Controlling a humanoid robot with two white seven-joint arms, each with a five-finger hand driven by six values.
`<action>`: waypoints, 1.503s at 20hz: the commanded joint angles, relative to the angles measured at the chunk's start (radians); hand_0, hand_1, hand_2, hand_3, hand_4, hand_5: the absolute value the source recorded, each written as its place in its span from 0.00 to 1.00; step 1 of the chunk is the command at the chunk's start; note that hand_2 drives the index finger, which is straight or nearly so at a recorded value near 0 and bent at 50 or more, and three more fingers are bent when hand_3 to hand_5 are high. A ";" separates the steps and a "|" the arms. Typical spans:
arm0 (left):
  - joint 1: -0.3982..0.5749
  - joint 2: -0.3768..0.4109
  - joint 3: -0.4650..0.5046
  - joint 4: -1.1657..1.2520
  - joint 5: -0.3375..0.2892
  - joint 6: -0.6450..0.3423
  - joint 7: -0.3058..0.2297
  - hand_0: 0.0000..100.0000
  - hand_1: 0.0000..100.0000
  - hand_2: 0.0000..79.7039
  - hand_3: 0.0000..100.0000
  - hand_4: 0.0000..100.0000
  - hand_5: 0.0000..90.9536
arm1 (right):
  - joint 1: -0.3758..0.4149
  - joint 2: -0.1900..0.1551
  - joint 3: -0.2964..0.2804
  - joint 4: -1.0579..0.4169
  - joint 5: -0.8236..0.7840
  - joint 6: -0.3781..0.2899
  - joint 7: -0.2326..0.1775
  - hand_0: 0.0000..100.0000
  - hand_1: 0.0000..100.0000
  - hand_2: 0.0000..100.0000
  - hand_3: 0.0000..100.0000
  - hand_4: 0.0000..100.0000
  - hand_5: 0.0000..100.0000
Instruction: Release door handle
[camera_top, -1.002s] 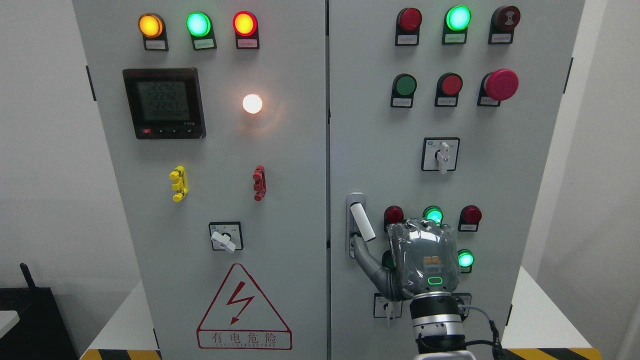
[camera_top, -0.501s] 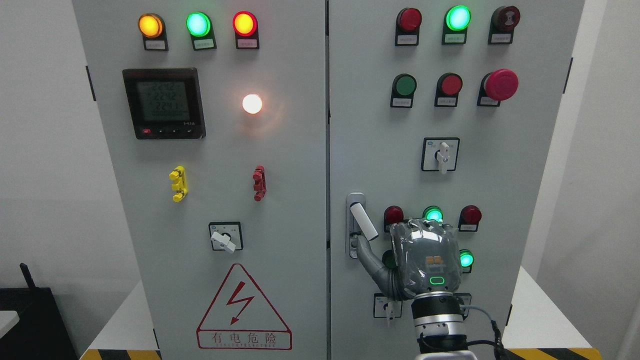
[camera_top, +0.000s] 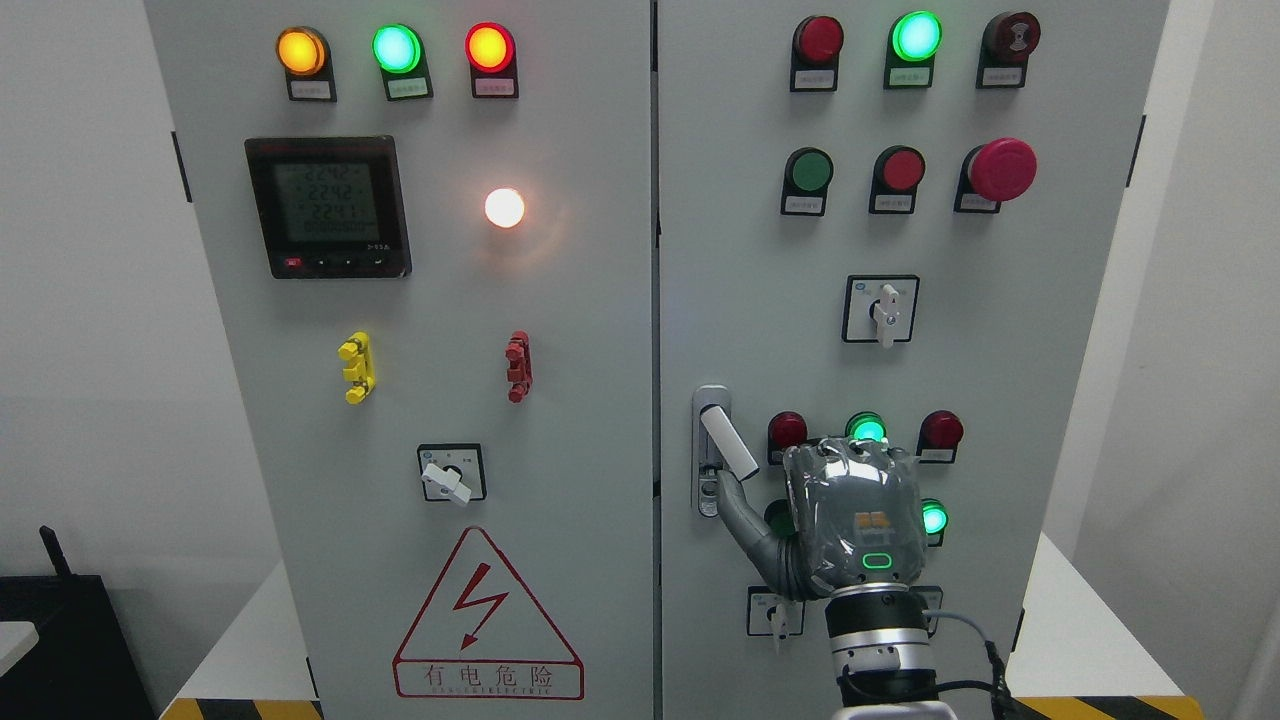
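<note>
A grey two-door electrical cabinet (camera_top: 560, 330) fills my view, standing on a white counter (camera_top: 1060, 640) with a yellow-and-black striped front edge; white walls lie to either side, and a dark object sits at the lower left. The left door carries amber, green and red indicator lamps, a digital meter (camera_top: 328, 206) with a lit display, a glowing white lamp (camera_top: 504, 207), a yellow clip (camera_top: 356, 367), a red clip (camera_top: 518, 366), a rotary switch (camera_top: 452, 474) and a red-bordered high-voltage warning triangle (camera_top: 487, 620). The right door carries more lamps and push-buttons, a red mushroom emergency stop (camera_top: 1000, 168) and a selector switch (camera_top: 881, 310).

The door handle (camera_top: 728, 444) sits at the left edge of the right door, about mid-height, just right of the seam between the doors. Its white lever is swung out of its metal recess: the top end stays at the pivot near the top of the plate, and the long axis slants down and to the right, the free end pointing toward my hand.

My right robot hand (camera_top: 850, 515) comes up from the bottom edge, its back toward the camera, the four fingers curled inward near the lower lamps. The thumb (camera_top: 745, 515) stretches up and left, its tip just under the lever's free end beside the plate; I cannot tell whether it touches. The hand grips nothing.
</note>
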 joint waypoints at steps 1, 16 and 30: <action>-0.001 0.000 0.011 0.017 0.000 -0.001 0.001 0.12 0.39 0.00 0.00 0.00 0.00 | 0.000 -0.001 -0.005 -0.005 -0.001 0.000 0.005 0.39 0.03 0.97 1.00 1.00 0.96; 0.001 0.000 0.011 0.017 0.000 0.001 0.001 0.12 0.39 0.00 0.00 0.00 0.00 | 0.000 -0.006 -0.016 -0.017 -0.001 0.000 0.007 0.39 0.03 0.96 1.00 1.00 0.96; -0.001 0.000 0.011 0.017 0.000 -0.001 0.001 0.12 0.39 0.00 0.00 0.00 0.00 | 0.000 -0.010 -0.023 -0.016 -0.001 -0.002 0.007 0.39 0.04 0.96 1.00 1.00 0.96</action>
